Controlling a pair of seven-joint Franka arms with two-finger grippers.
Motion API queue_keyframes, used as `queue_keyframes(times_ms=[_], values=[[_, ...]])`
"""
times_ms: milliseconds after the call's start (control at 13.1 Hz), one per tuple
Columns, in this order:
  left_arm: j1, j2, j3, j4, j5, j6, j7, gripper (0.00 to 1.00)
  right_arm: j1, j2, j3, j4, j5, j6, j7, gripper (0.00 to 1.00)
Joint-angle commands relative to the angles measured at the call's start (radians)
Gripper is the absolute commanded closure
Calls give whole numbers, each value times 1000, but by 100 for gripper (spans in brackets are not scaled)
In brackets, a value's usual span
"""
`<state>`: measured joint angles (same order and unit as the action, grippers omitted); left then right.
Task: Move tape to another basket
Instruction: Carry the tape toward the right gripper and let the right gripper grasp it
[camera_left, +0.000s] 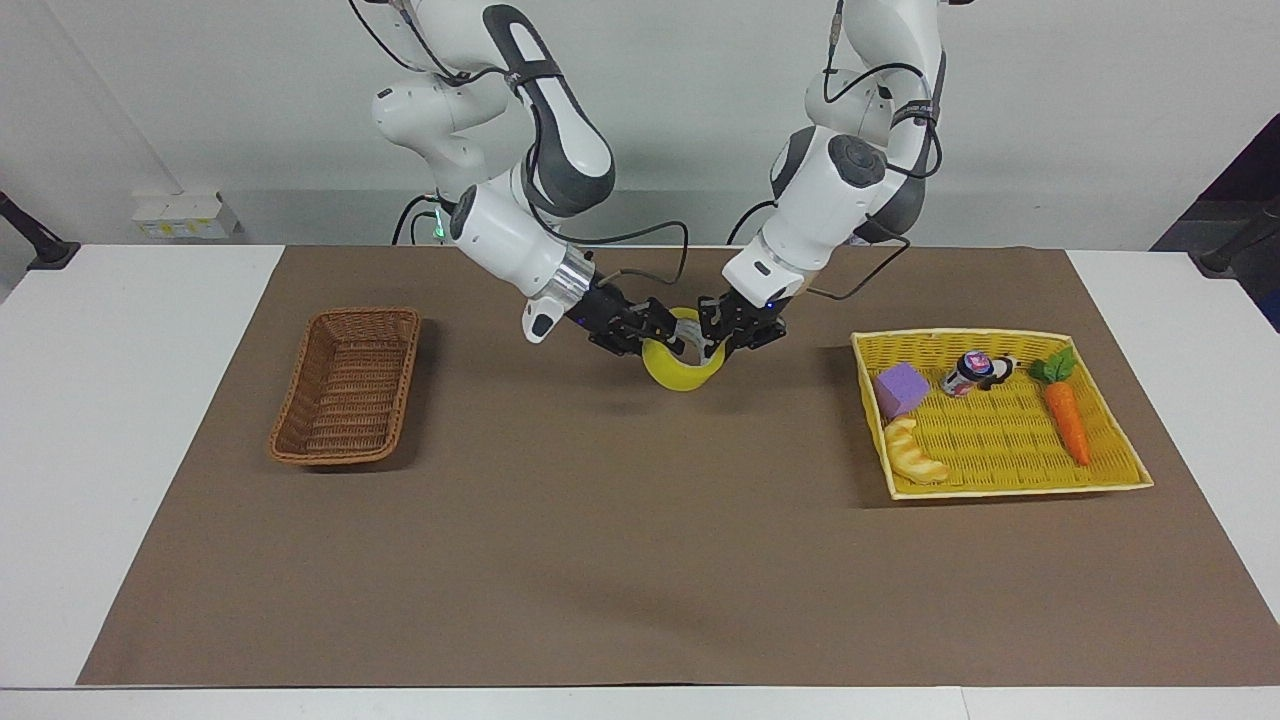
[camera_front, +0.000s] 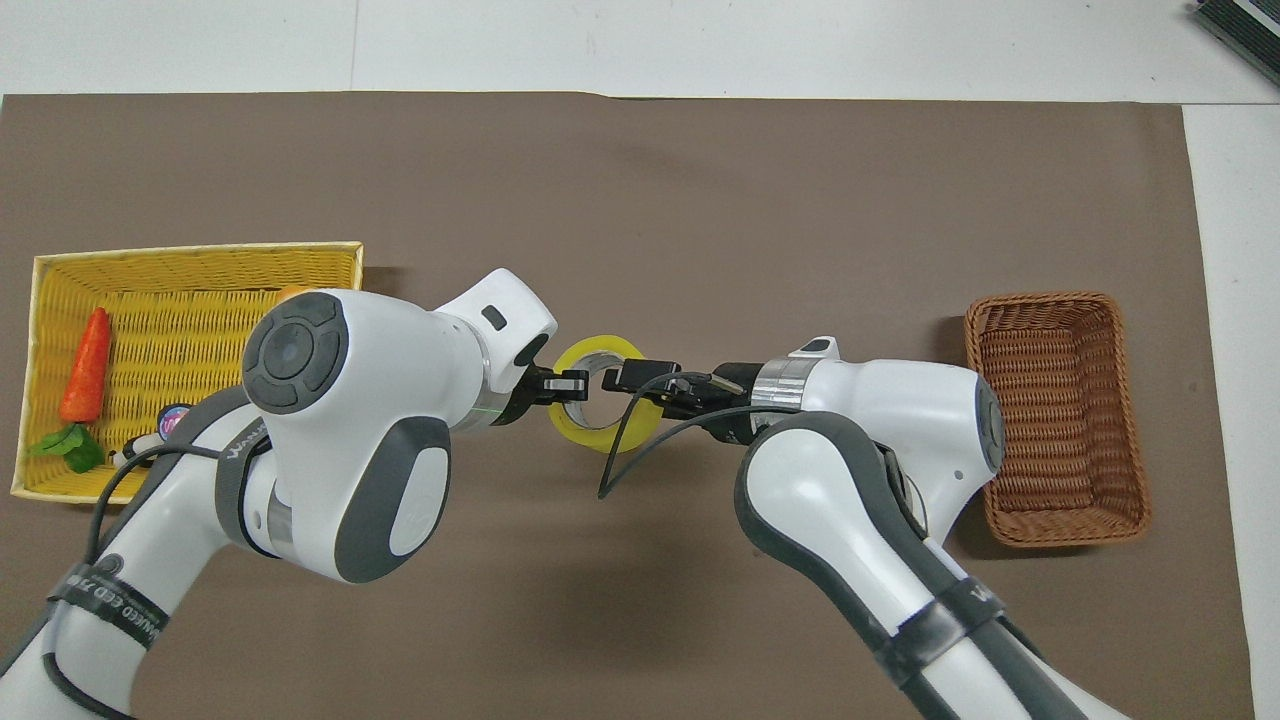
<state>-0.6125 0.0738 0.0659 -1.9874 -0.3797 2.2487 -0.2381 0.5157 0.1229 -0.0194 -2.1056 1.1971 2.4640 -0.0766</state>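
The yellow tape hangs in the air over the middle of the brown mat, also seen in the overhead view. My left gripper is shut on the tape's wall on the side toward the yellow tray; it shows in the overhead view too. My right gripper has come in from the brown basket's side and is at the roll's other wall, also in the overhead view. The brown wicker basket stands empty at the right arm's end of the mat.
A flat yellow woven tray at the left arm's end holds a purple block, a bread-shaped toy, a small can and a toy carrot. A brown mat covers the table.
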Motion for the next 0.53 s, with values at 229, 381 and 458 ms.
queue_keyframes(times_ms=[229, 381, 458], values=[[-15, 7, 20, 31, -7, 11, -43, 32, -26, -3, -2, 10, 9, -31, 27, 91], [-10, 9, 21, 47, -5, 11, -27, 1, -28, -3, -2, 9, 6, -31, 29, 92], [-3, 6, 21, 56, 5, -1, -23, 0, -28, -3, -2, 9, 3, -31, 29, 97]])
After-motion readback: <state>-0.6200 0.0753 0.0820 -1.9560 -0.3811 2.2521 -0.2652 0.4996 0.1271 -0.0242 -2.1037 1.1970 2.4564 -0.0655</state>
